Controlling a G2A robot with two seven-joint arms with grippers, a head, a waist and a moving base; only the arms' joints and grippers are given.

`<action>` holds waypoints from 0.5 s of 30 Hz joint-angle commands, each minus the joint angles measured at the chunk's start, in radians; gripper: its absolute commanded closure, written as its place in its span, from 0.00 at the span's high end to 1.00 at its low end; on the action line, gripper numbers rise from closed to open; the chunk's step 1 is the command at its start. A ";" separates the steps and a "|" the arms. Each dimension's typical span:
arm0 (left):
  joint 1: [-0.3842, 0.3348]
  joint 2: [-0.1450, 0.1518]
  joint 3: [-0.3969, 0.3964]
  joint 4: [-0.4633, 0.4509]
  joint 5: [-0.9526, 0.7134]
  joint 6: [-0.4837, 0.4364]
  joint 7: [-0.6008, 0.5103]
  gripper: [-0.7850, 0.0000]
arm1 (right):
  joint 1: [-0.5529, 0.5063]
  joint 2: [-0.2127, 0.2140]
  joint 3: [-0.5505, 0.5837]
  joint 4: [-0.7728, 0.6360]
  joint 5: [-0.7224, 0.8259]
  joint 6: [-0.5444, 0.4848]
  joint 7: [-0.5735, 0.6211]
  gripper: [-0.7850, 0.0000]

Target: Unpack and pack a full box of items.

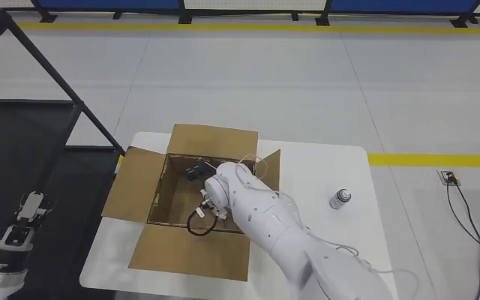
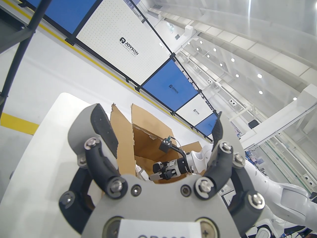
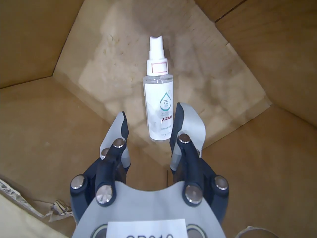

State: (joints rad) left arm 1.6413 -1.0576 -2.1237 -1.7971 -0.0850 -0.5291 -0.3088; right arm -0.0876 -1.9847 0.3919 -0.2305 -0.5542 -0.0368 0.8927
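An open cardboard box [image 1: 214,139] (all four flaps spread) sits on the white table [image 1: 322,165]. The right arm [image 1: 259,214] ends inside it, and a small bottle [image 1: 340,199] stands right of the box.

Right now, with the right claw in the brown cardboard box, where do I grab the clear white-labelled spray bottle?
Best grip the labelled body of the clear spray bottle, coming straight down. It lies flat on the brown cardboard box floor, and the open right claw straddles its width; the nozzle is narrower.
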 commanded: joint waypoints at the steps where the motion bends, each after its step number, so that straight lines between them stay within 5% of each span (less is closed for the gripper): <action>1: 0.000 0.000 0.000 0.000 0.000 0.000 0.000 1.00 | 0.009 -0.001 0.009 0.000 0.007 -0.018 -0.017 0.53; 6: 0.000 0.000 0.000 0.000 0.000 0.000 0.000 1.00 | 0.039 0.003 0.031 -0.031 0.012 -0.067 -0.065 0.60; 10: 0.000 0.000 0.000 0.000 0.000 0.000 0.000 1.00 | 0.057 0.018 0.052 -0.076 0.002 -0.072 -0.142 0.82; 13: 0.000 0.000 0.000 0.000 0.000 0.000 0.000 1.00 | 0.064 0.041 0.071 -0.120 -0.020 -0.038 -0.203 0.85; 15: 0.000 0.000 0.000 0.000 0.000 0.000 0.000 1.00 | 0.054 0.063 0.084 -0.176 -0.043 -0.013 -0.235 0.97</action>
State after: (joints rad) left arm 1.6413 -1.0576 -2.1237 -1.7971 -0.0850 -0.5291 -0.3088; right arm -0.0270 -1.9345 0.4688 -0.3727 -0.5833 -0.0656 0.6762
